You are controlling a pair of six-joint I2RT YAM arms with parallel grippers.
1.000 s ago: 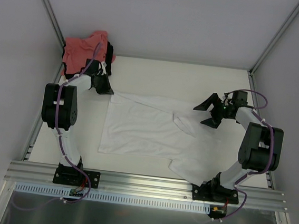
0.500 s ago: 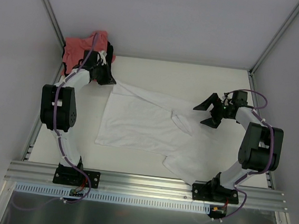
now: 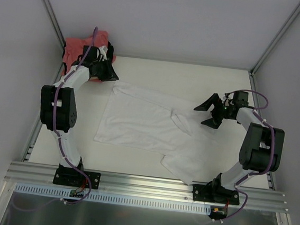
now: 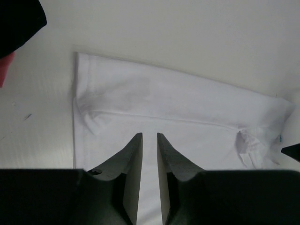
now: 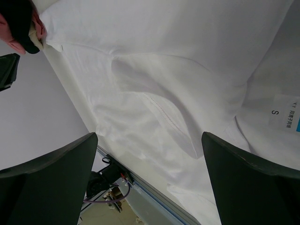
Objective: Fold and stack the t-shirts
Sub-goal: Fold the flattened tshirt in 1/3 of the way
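White tee (image 3: 138,124) lies skewed mid-counter (image 3: 195,79). My left end effector (image 3: 111,77) sits at its far-left corner, fingers nearly together; can't tell if cloth's pinched. Right end effector (image 3: 203,116) gapes wide, empty. Risk: left snags the pink/black pile (image 3: 79,50) in the far-left corner.

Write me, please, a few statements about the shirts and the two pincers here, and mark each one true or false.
1. The right pincer is wide open and holds nothing. True.
2. The white t-shirt is folded into a neat square. False: it lies spread out across the table, with some parts turned over.
3. A salmon-pink shirt lies bunched in the far left corner. True.
4. The label in the white t-shirt reads L. False: it reads S.
5. The left pincer is at the near edge of the table. False: it is at the far left, beside the salmon-pink shirt.
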